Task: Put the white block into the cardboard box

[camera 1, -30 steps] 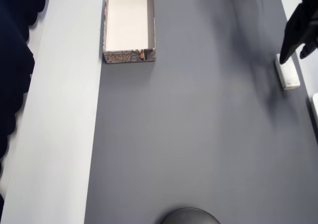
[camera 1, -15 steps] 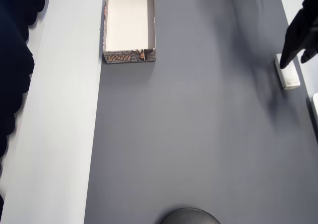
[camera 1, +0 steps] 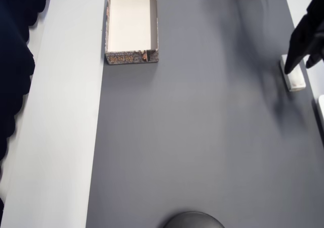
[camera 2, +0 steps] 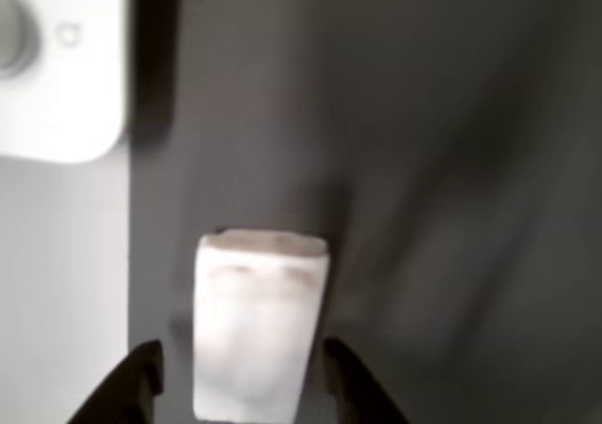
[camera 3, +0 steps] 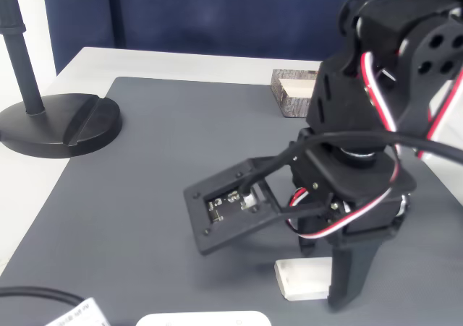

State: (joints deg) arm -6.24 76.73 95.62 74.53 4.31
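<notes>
The white block (camera 1: 294,78) lies on the dark grey mat near its right edge, long side pointing away from the box. My black gripper (camera 1: 299,67) stands open over it, one fingertip on each side. In the wrist view the block (camera 2: 260,322) sits between my two fingers (camera 2: 137,386), with a small gap at each side. The fixed view shows the block (camera 3: 302,278) flat on the mat under my gripper (camera 3: 329,279). The cardboard box (camera 1: 108,26) stands far off at the mat's top left corner, empty, with a cream interior, and shows as (camera 3: 289,103) behind the arm.
A flat white object with a rounded corner (camera 2: 56,76) lies just beyond the block, off the mat, also seen at the edge (camera 1: 321,109). A black stand with a round base (camera 3: 59,123) sits at the mat's other end. The mat's wide middle (camera 1: 192,127) is bare.
My gripper has moved a little down the picture in the overhead view, so its fingertips now straddle the block. The block and the box have stayed put.
</notes>
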